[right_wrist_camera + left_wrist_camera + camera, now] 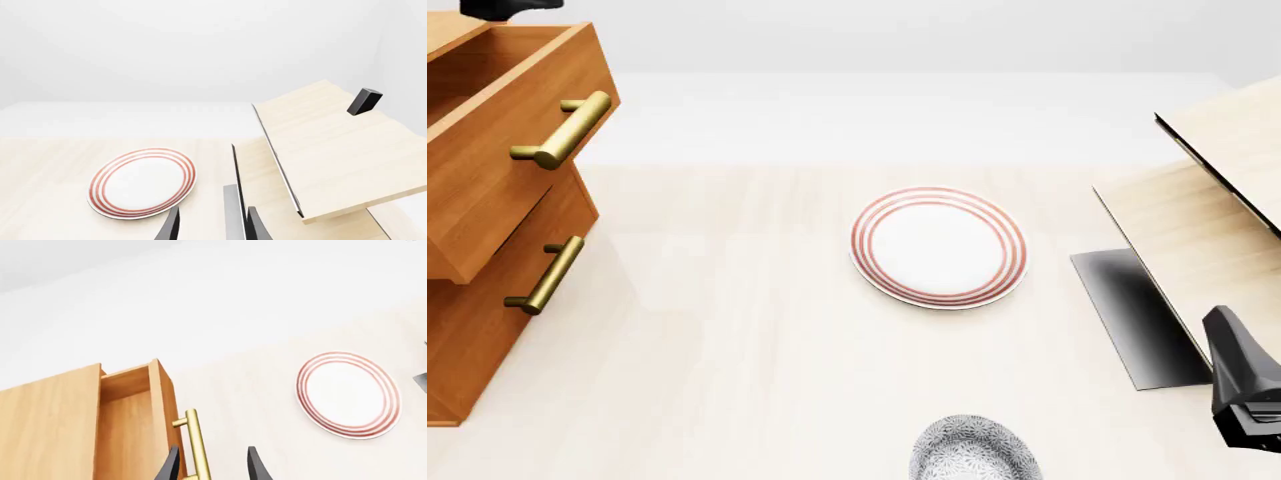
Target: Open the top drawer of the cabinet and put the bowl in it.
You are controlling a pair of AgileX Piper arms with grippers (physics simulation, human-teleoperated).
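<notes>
The top drawer of the cabinet stands pulled out at the far left. The bowl sits on the desk at the near edge, near of the plate. It looks rigid, light and probably slick and breakable; its rim seems the best place to pinch. The left gripper has its jaws released beside the brass handle; the right gripper is likewise released.
</notes>
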